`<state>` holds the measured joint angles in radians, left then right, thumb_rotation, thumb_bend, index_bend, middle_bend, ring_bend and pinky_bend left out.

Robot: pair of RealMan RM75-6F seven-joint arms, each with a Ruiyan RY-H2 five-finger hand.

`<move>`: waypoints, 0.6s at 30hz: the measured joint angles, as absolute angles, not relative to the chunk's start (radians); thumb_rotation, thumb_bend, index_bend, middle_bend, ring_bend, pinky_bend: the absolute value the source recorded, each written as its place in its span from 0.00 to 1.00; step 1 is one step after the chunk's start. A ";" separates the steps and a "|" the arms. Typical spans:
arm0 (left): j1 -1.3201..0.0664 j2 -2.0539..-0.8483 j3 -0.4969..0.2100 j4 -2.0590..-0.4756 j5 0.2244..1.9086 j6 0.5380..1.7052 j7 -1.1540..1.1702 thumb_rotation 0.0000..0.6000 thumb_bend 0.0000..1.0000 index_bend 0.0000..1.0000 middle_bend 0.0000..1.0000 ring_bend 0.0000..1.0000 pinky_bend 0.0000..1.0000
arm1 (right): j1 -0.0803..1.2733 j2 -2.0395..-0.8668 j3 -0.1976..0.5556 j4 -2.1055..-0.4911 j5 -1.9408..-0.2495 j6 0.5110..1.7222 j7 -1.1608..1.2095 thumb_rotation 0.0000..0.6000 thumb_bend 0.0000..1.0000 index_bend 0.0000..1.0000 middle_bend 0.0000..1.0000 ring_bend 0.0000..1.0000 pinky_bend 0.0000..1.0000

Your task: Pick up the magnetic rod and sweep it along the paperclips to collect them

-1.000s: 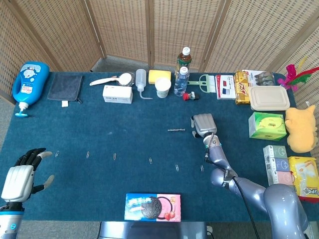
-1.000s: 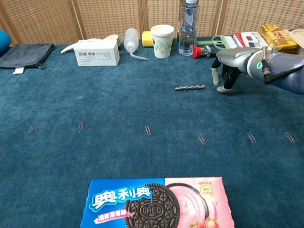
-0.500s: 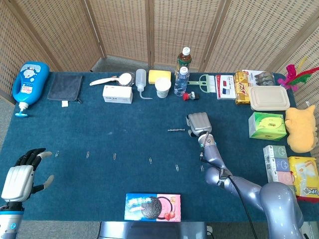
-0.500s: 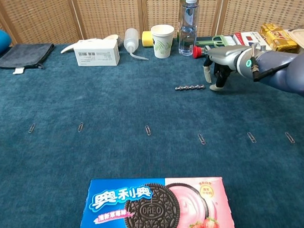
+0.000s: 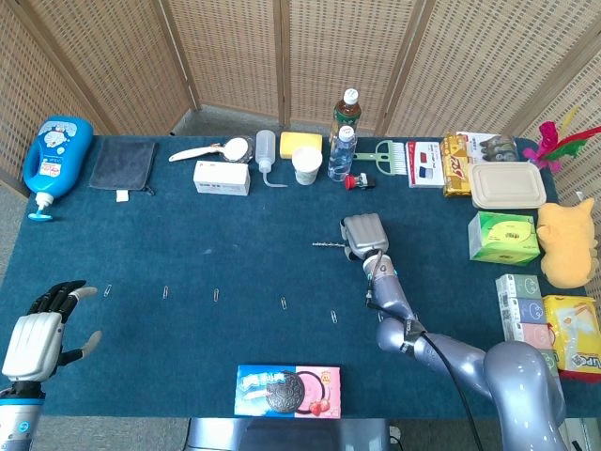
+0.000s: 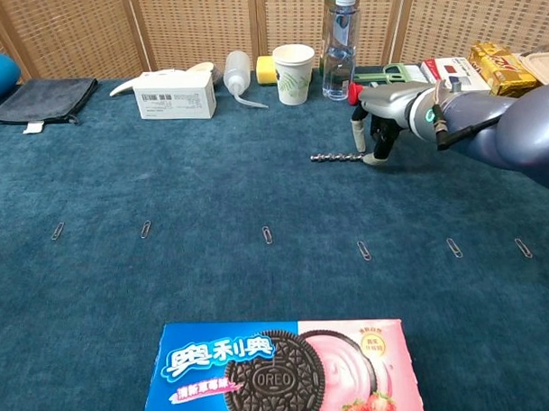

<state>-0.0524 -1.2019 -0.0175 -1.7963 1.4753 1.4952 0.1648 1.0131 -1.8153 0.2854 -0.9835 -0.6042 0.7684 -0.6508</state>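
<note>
The magnetic rod (image 5: 329, 245) (image 6: 336, 156), a thin beaded metal stick, lies flat on the blue table mid-back. My right hand (image 5: 363, 235) (image 6: 380, 121) hangs over its right end, fingers pointing down and apart, their tips at the rod's end on the cloth. I cannot tell whether they pinch it. Several paperclips lie in a row nearer the front, from one (image 5: 108, 290) (image 6: 58, 231) at the left to one (image 5: 380, 317) (image 6: 523, 247) at the right. My left hand (image 5: 38, 334) rests open at the front left corner, holding nothing.
An Oreo box (image 5: 287, 390) (image 6: 276, 372) lies at the front edge. Along the back stand a white carton (image 6: 175, 93), squeeze bottle (image 6: 237, 73), paper cup (image 6: 293, 74) and water bottle (image 6: 338, 45). Snack boxes (image 5: 503, 237) and a plush toy (image 5: 567, 242) fill the right side.
My right hand has moved left from beside the rod to over its right end. The rod has slid slightly to the left. The left hand has not moved.
</note>
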 measured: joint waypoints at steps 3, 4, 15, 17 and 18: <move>-0.047 -1.202 -0.014 -1.788 1.474 1.499 0.154 1.00 0.43 0.25 0.19 0.14 0.19 | 1.019 -1.825 0.283 -0.971 -0.590 0.772 -0.665 1.00 0.36 0.50 0.82 0.98 0.89; -0.045 -1.202 -0.014 -1.786 1.474 1.500 0.151 1.00 0.43 0.25 0.19 0.14 0.19 | 1.021 -1.828 0.282 -0.967 -0.586 0.773 -0.667 1.00 0.36 0.50 0.82 0.98 0.89; -0.040 -1.201 -0.012 -1.770 1.478 1.504 0.132 1.00 0.43 0.25 0.19 0.14 0.19 | 1.034 -1.848 0.287 -0.937 -0.574 0.771 -0.677 1.00 0.37 0.51 0.82 0.98 0.89; -0.038 -1.201 -0.011 -1.770 1.477 1.504 0.132 1.00 0.43 0.25 0.19 0.14 0.19 | 1.036 -1.851 0.288 -0.929 -0.572 0.767 -0.677 1.00 0.37 0.51 0.82 0.98 0.89; -0.037 -1.201 -0.010 -1.770 1.476 1.504 0.132 1.00 0.43 0.25 0.19 0.14 0.19 | 1.039 -1.854 0.289 -0.922 -0.571 0.764 -0.677 1.00 0.37 0.51 0.82 0.98 0.89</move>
<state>-0.0371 -1.2006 -0.0099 -1.7695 1.4757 1.5043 0.1319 1.0388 -1.8537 0.2887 -0.9222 -0.5714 0.7640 -0.6775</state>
